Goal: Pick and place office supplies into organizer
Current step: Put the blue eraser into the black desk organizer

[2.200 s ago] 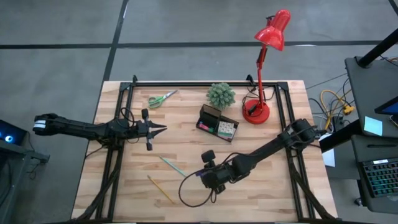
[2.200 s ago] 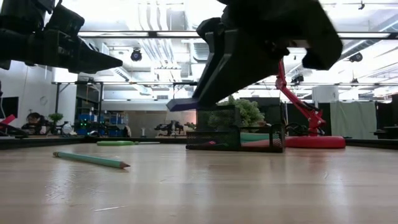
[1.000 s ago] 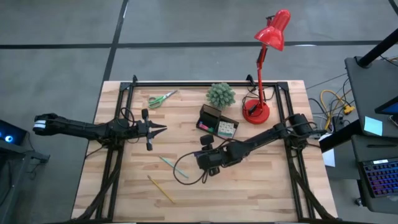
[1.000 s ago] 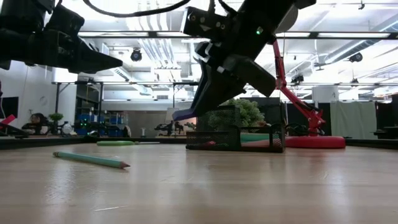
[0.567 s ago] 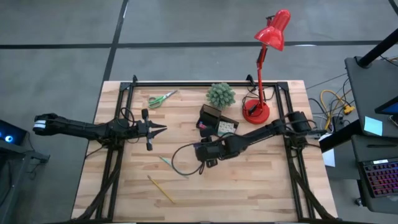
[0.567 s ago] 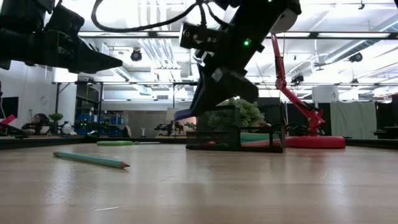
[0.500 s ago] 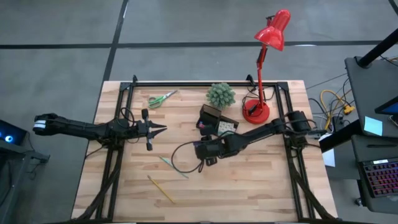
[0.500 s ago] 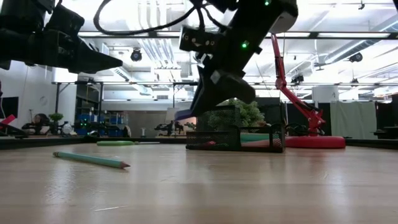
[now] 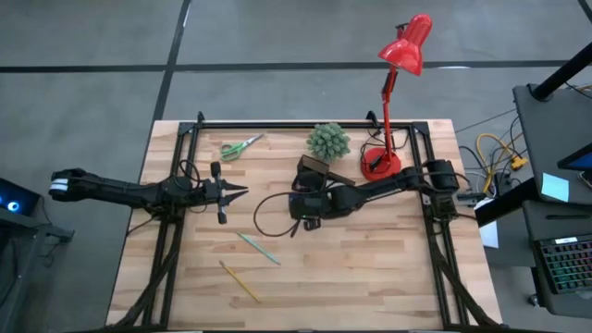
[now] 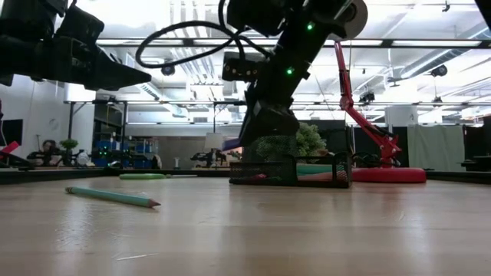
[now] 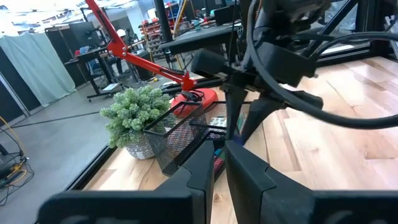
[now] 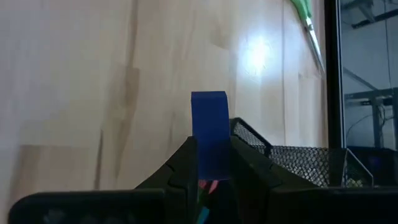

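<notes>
My right gripper point(image 9: 298, 205) hangs over the table's middle, shut on a small blue piece point(image 12: 210, 134), just left of the black mesh organizer point(image 9: 316, 172). The low view shows the blue piece point(image 10: 229, 143) above the organizer's point(image 10: 291, 170) left end. My arm hides most of the organizer from above. A teal pen point(image 9: 257, 248) and a yellow pencil point(image 9: 240, 281) lie flat on the near part of the table. Green-handled scissors point(image 9: 240, 146) lie at the far left. My left gripper point(image 9: 244, 191) waits shut and level at the left, touching nothing. My right gripper pinches the blue piece by its two flat sides point(image 12: 210, 165) between its two fingers. The piece's free end point(image 12: 209, 102) sticks out past the fingertips. The fingers come from the table's right, slanting down. The piece is lifted clear of the table.
A spiky green potted plant point(image 9: 328, 141) stands just behind the organizer, and a red desk lamp point(image 9: 381, 165) at the far right. My right arm's black cable point(image 9: 266, 215) loops out beside the gripper. Bare wood lies on the near right.
My right gripper has swung from the table's near middle toward the far edge, up to the organizer, turning a little as it went. The blue piece has stayed in the fingers, clear of the table.
</notes>
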Tool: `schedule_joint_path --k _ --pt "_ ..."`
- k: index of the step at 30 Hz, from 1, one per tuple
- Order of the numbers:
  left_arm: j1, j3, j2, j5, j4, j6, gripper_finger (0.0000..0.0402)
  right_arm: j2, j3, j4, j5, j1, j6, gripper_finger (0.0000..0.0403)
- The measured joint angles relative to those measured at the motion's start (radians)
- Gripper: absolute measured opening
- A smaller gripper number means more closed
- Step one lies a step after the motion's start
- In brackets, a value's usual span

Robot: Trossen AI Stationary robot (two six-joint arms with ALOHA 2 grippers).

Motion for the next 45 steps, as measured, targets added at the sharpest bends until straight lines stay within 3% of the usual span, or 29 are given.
schedule_joint_path --k 20,45 --pt "0.000 0.000 0.000 0.000 0.000 0.000 0.0026 0.000 0.000 0.001 0.000 -0.093 -0.026 0.0070" --pt "0.000 -0.024 0.024 0.000 0.004 -0.003 0.0026 -0.004 0.000 0.001 -0.001 -0.108 -0.085 0.0070"
